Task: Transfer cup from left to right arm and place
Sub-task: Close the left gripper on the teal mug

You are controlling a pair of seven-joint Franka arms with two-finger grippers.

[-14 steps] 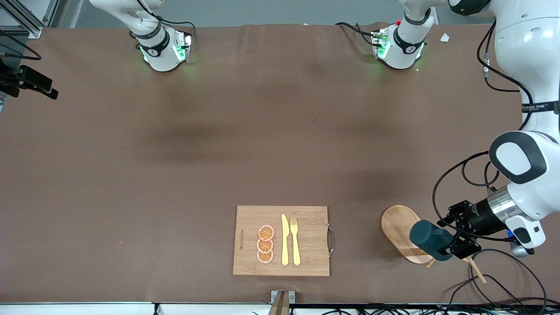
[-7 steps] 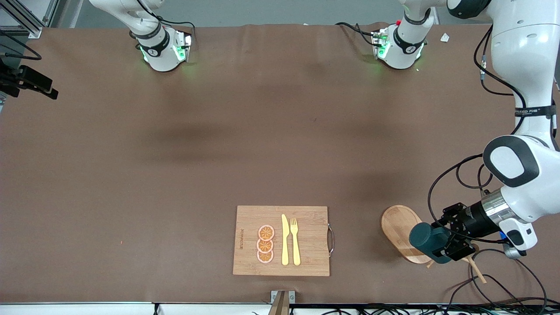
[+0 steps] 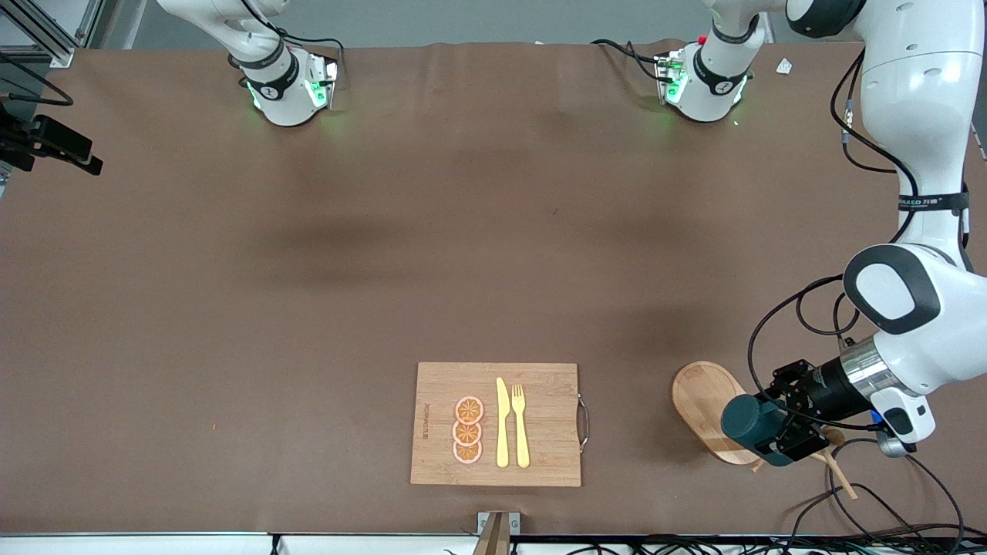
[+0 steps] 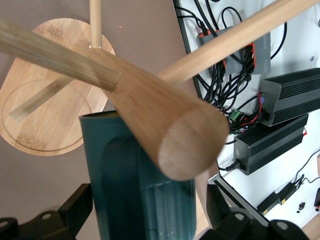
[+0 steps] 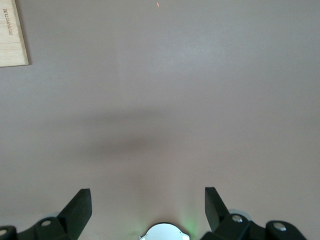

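The cup [image 3: 749,426] is dark teal and lies on its side, hung on a thick wooden peg [image 4: 165,130] of a stand above an oval wooden base [image 3: 698,399]. In the left wrist view the cup [image 4: 140,190] fills the space between the fingers. My left gripper [image 3: 771,430] stands open around the cup's body, one finger [image 4: 80,205] at its side and the other finger [image 4: 217,205] a small gap away. My right gripper [image 5: 147,205] is open over bare brown table, with nothing between its fingers. It is at the far left edge of the front view.
A wooden cutting board [image 3: 540,455] lies near the front edge. It carries three orange slices [image 3: 468,430], a yellow knife [image 3: 502,422] and a fork [image 3: 520,425]. The stand has thin wooden rods [image 3: 840,474], and cables [image 3: 887,509] lie by it. Black boxes [image 4: 285,115] sit off the table.
The left arm has slid a little toward the right arm's end, bringing its open fingers farther along the cup. The cup has hardly moved.
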